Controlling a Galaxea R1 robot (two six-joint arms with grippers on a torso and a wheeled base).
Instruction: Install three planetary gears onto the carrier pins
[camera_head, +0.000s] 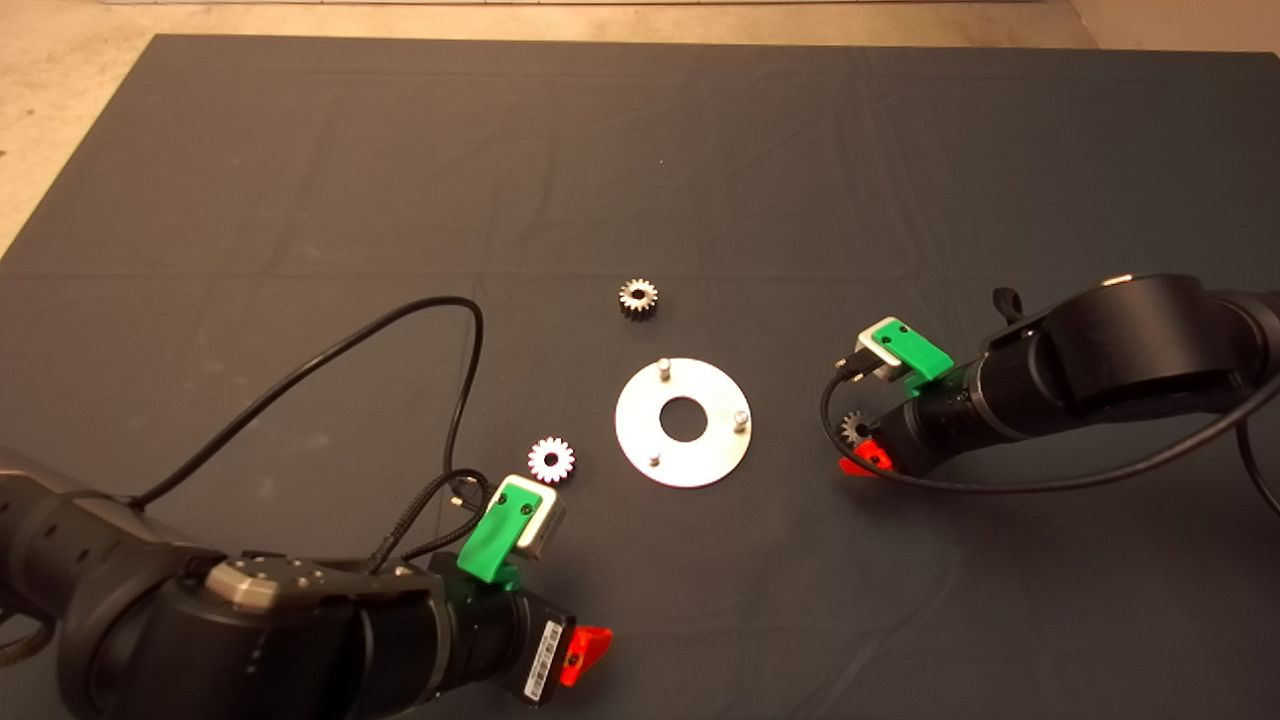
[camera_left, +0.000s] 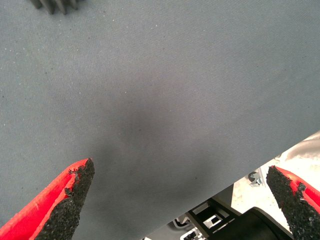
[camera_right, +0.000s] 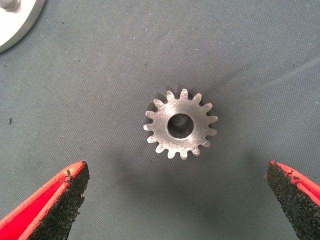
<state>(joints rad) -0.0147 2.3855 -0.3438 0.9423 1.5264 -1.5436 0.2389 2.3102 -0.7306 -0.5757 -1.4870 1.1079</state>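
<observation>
1. Nearest the robot, the left gripper (camera_left: 177, 200) hangs low over the mat's (camera_head: 300, 180) front edge, its two red fingers (camera_left: 55, 200) spread wide with nothing between them. Their black pads look coarse and crumbly, like worn foam. Past the mat's edge its wrist view catches a slice of pale floor and some dark framework.
2. The mat is a dark grey woven cloth, faintly creased, matte all over.
3. Just beyond that gripper lies a bright gear (camera_head: 551, 460), flat on the cloth, teeth crisp and silvery, just left of the disc.
4. Mid-mat sits the disc (camera_head: 683, 421): flat, round, polished metal with a large central hole. Three pins (camera_head: 662, 367) stand on it, short silver pegs spaced evenly around the hole. All three are bare.
5. To the disc's right, the right gripper (camera_right: 175, 197) hovers over a second gear (camera_right: 180, 124), fingers well apart and not touching it. This gear is duller steel, brushed on its face, round bore in the middle, lying flat on the mat near the disc's rim.
6. Farthest back, a third gear (camera_head: 637, 297) lies on the cloth beyond the disc, darker, apart from it.
7. Count: three gears, three pins, one disc, two grippers.
</observation>
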